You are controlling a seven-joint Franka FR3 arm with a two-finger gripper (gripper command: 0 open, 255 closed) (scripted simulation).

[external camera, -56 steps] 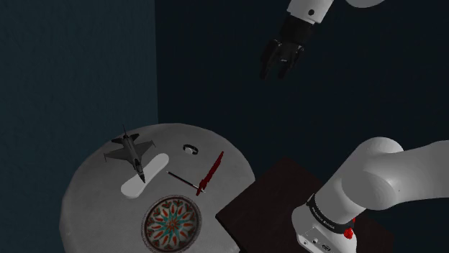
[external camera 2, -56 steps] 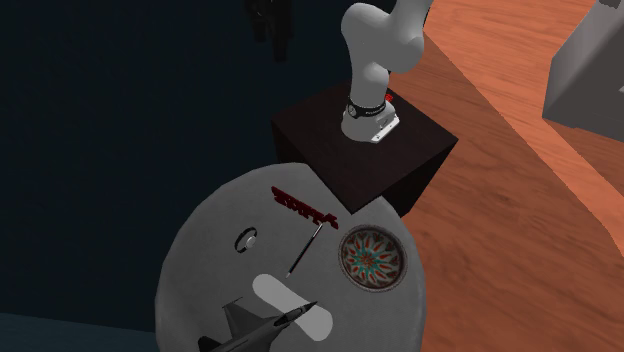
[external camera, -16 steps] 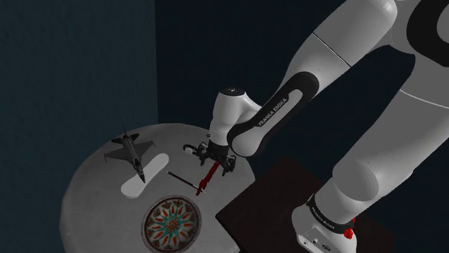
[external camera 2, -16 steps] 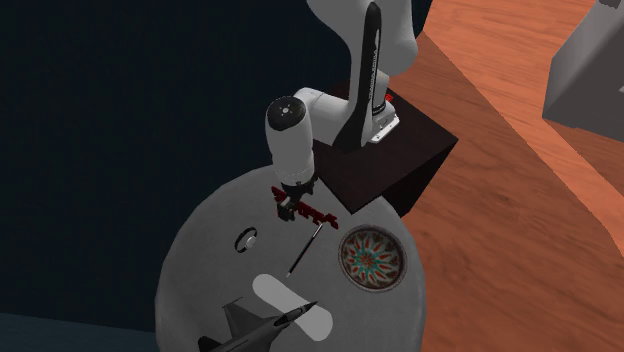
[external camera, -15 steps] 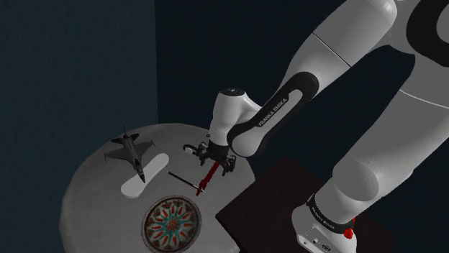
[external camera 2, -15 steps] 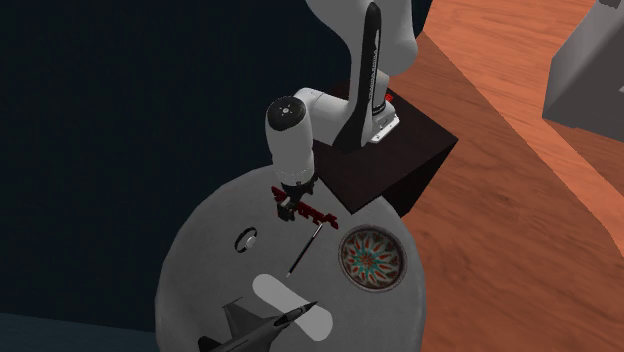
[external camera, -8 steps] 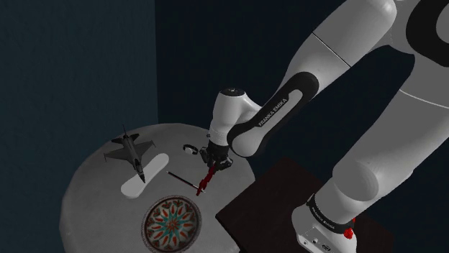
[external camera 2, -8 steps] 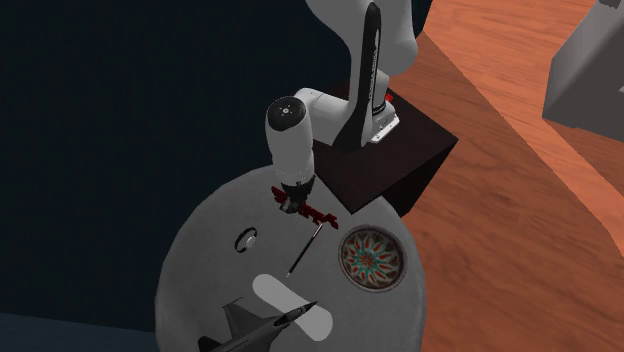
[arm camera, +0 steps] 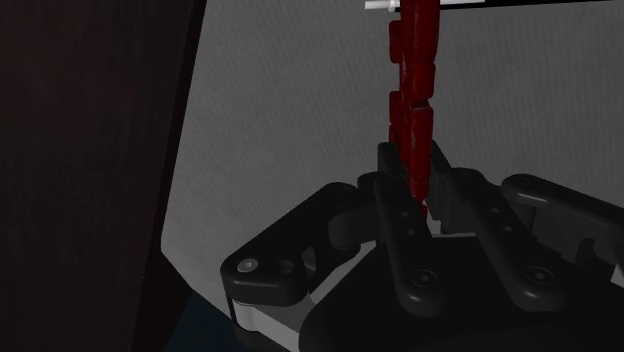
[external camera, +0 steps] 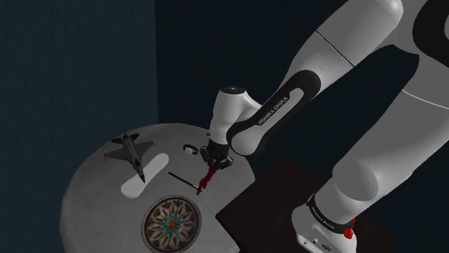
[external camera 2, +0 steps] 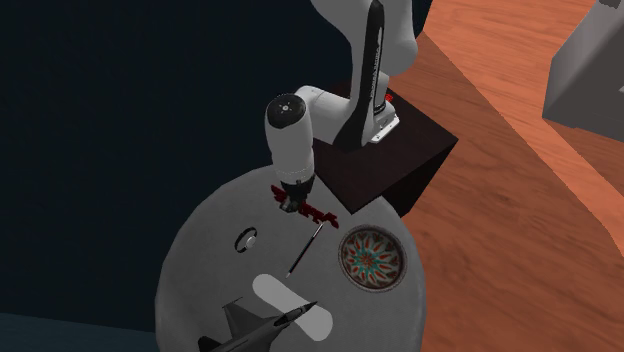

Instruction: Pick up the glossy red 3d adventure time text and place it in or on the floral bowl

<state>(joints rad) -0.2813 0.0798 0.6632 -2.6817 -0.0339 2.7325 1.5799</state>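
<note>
Red text (arm camera: 411,100) in gripper (arm camera: 415,172) (wrist view)

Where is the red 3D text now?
In the shoulder view, the red 3D text lies at the right side of the round table, one end clasped by the gripper, the other beside a thin black stick.

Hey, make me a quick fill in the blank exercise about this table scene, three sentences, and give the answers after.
1. The gripper is shut on the ____ text.
2. The floral bowl is ____, with no object in it.
3. The table under them is ____ in shape.
Missing words: red; empty; round.
</note>
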